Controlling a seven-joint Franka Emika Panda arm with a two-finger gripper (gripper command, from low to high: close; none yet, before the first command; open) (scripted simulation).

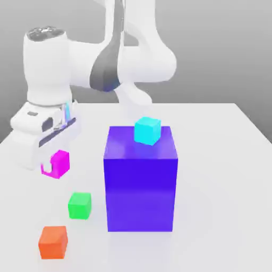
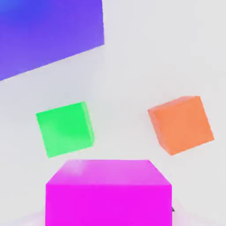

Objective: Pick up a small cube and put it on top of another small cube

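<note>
Near the counter's middle stands the blue-violet block; toward its exterior-view left edge, the jaws pinch the magenta cube, probably light, stiff, best held by opposite flat faces.

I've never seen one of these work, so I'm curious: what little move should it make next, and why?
Probably ease the end effector sideways toward the green cube before any lowering. It holds the magenta cube up off the table, and in the hand view the green and orange cubes both lie beyond it, not beneath it.
</note>
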